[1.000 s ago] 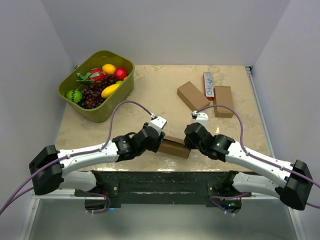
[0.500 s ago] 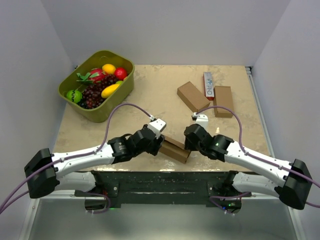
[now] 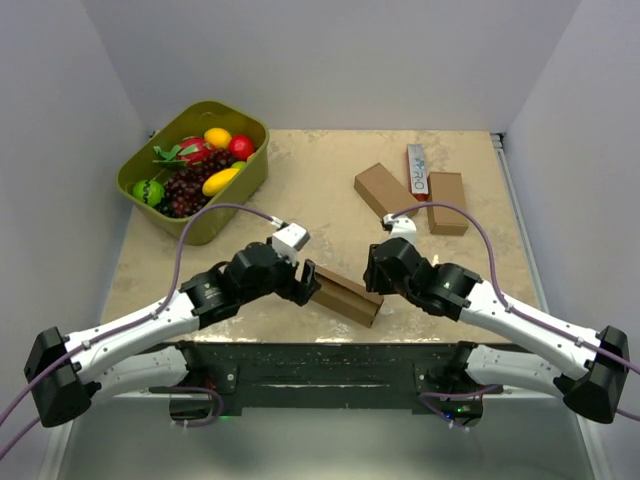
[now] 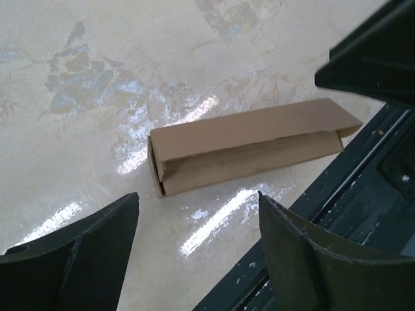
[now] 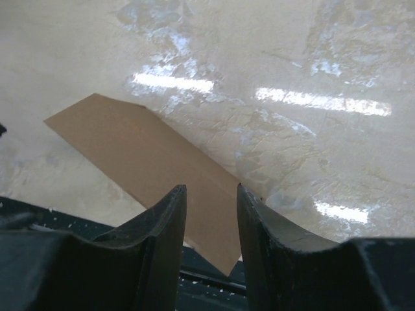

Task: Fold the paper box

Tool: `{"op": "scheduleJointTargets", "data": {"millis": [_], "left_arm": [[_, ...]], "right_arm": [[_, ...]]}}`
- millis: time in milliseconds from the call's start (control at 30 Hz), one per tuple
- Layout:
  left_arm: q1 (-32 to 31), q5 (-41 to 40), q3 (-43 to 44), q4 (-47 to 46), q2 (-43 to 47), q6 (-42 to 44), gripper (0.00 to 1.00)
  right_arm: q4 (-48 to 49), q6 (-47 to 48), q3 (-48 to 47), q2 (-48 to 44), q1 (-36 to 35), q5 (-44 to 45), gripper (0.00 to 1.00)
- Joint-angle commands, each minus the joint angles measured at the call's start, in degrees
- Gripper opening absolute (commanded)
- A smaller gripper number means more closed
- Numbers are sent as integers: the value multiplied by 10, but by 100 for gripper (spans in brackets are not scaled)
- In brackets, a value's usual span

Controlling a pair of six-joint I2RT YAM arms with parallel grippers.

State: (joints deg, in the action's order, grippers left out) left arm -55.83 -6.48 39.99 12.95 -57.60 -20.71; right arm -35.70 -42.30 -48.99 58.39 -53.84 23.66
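From above, the paper box (image 3: pixel 345 293) lies flat on the bench (image 3: pixel 310 190) at 6 o'clock, close to the near edge, slanting from 10 to 4 o'clock. The left tool (image 3: pixel 308 283) sits at its 9 o'clock end and the right tool (image 3: pixel 375 283) at its 3 o'clock end. A green bin (image 3: pixel 250 175) of fruit stands at 10 o'clock. Two plain brown boxes (image 3: pixel 385 190) and a white-and-red carton (image 3: pixel 418 170) lie at 2 o'clock.

From the left wrist, the left tool is released, its fingers (image 4: pixel 84 259) spread wide. The box rests ahead at 12 o'clock, untouched, one long side showing a seam.

From the right wrist, the fingers (image 5: pixel 152 246) stand narrowly parted over the box's end. Whether they pinch the cardboard I cannot tell.
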Motion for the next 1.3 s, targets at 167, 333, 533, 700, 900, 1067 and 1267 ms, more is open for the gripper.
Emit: {"op": "scheduleJointTargets", "data": {"millis": [167,333,533,700,900,1067,1267], "left_arm": [[79,115,1,-89,21,-79,75],[92,111,2,-117,-7,-89,67],[107,116,-10,-161,-27,-96,60],[112,132,-27,-176,-43,-101,54],[112,147,-65,-191,-41,-109,45],[112,165,-109,-205,-35,-123,39],[112,156,-136,-200,-18,-128,37]], "right_arm": [[6,-24,-8,-15,-46,-37,36],[6,-35,6,-23,-52,-31,35],[13,-37,18,-21,-54,-35,31],[23,-40,31,-18,-55,-41,28],[28,-42,42,-15,-56,-47,25],[32,-46,49,-13,-58,-50,21],[36,-59,62,-5,-70,-53,18]]}}
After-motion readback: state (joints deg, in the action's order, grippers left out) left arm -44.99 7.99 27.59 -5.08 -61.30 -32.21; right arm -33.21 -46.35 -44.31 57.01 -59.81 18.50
